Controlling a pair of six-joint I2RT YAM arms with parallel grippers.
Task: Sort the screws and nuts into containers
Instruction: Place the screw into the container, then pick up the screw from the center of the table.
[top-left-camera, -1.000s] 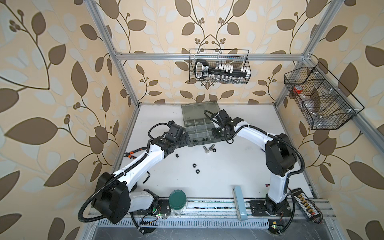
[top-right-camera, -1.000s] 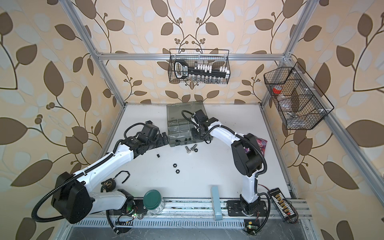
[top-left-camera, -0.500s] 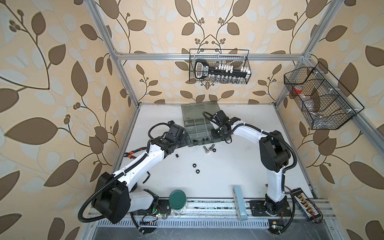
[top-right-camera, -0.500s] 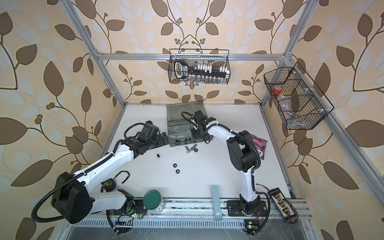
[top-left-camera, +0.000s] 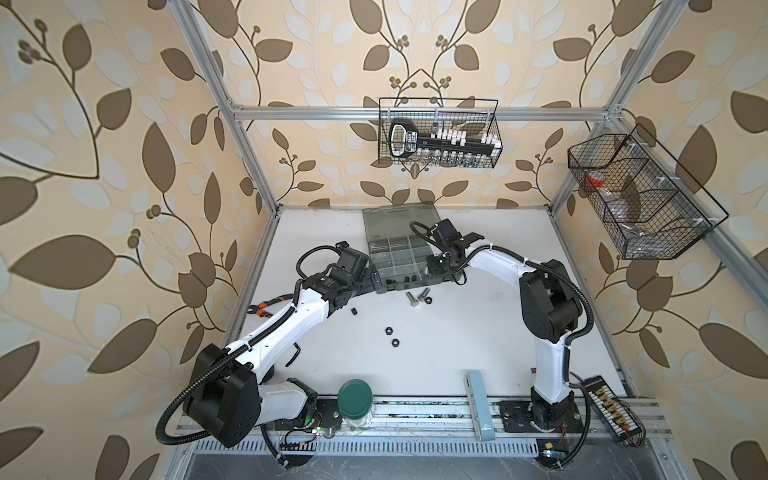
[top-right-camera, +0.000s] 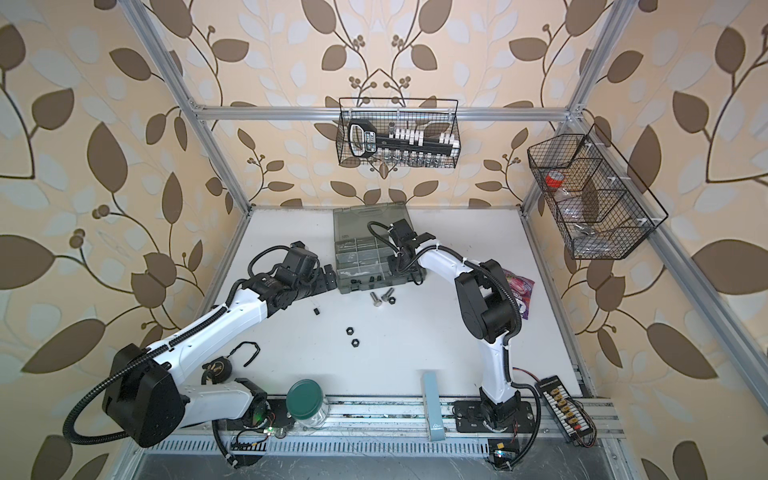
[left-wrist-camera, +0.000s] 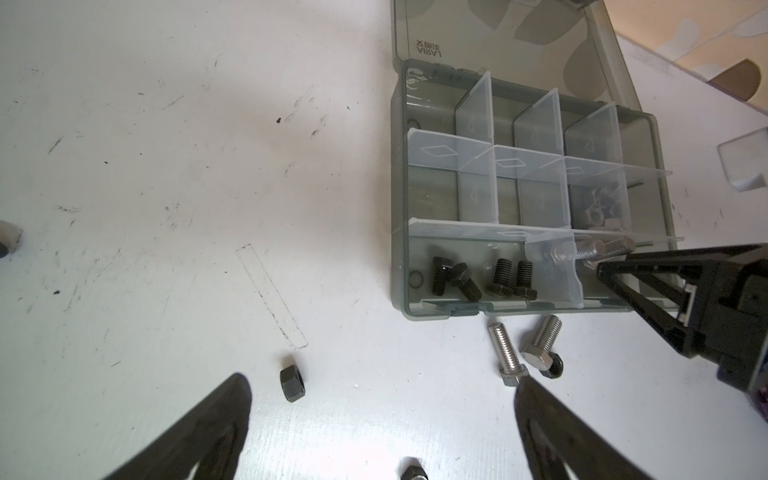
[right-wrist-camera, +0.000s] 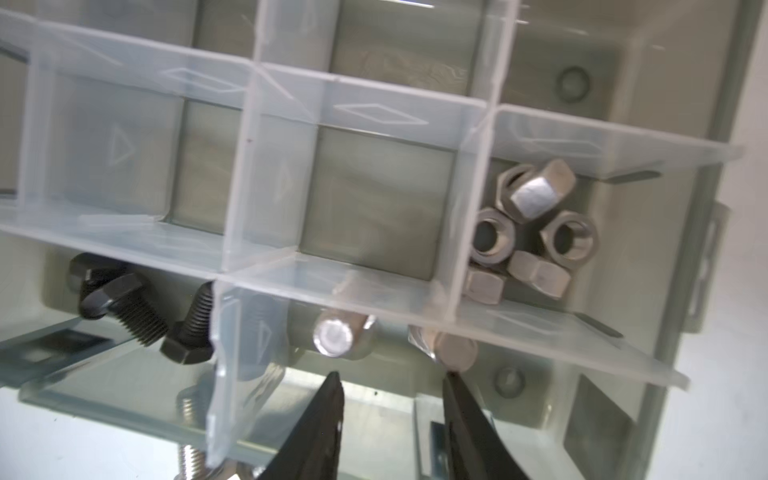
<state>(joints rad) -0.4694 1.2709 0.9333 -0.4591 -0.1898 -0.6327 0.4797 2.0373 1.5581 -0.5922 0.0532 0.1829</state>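
The containers are compartments of the grey organizer case (top-left-camera: 392, 259), which lies open at the back of the table. My right gripper (right-wrist-camera: 392, 376) hangs open over its front right compartment with nothing between the fingers. Two silver screws (right-wrist-camera: 334, 336) lie just beyond the fingertips. Silver nuts (right-wrist-camera: 536, 224) fill the neighbouring compartment, and black screws (right-wrist-camera: 124, 299) lie in the front left one. My left gripper (left-wrist-camera: 380, 386) is wide open over the table, with one black nut (left-wrist-camera: 292, 384) near a finger. Two silver screws (top-left-camera: 417, 296) and four black nuts (top-left-camera: 392, 336) lie loose in front of the case.
A green-lidded jar (top-left-camera: 354, 399) and a pale blue block (top-left-camera: 478, 405) stand at the front edge. Wire baskets hang on the back wall (top-left-camera: 438, 133) and the right wall (top-left-camera: 640, 195). A purple packet (top-right-camera: 519, 291) lies behind the right arm. Orange-handled pliers (top-left-camera: 259, 309) lie at the left edge.
My right gripper has shifted slightly right over the case and its jaws have parted. The left arm has not moved.
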